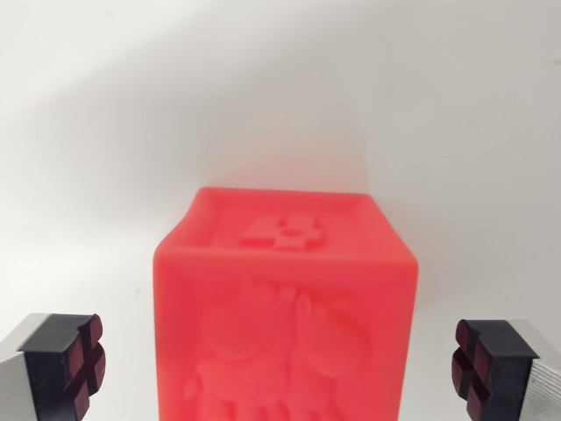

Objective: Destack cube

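Plain white surface all round. Red moulded plastic cube (pixel 282 320), embossed animal figures on top, sits between our gripper (pixel 279 367) fingers (pixel 77 364), spread wide, holding nothing. We judge cube light, rigid, slick; grip flat side faces.

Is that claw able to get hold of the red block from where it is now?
Probably yes. The gripper is open, its fingers standing apart on either side of the red cube without touching it, and nothing lies between them and its sides.

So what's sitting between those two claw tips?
The red cube sits between the claw fingertips, with bare gaps either side, in the wrist view.
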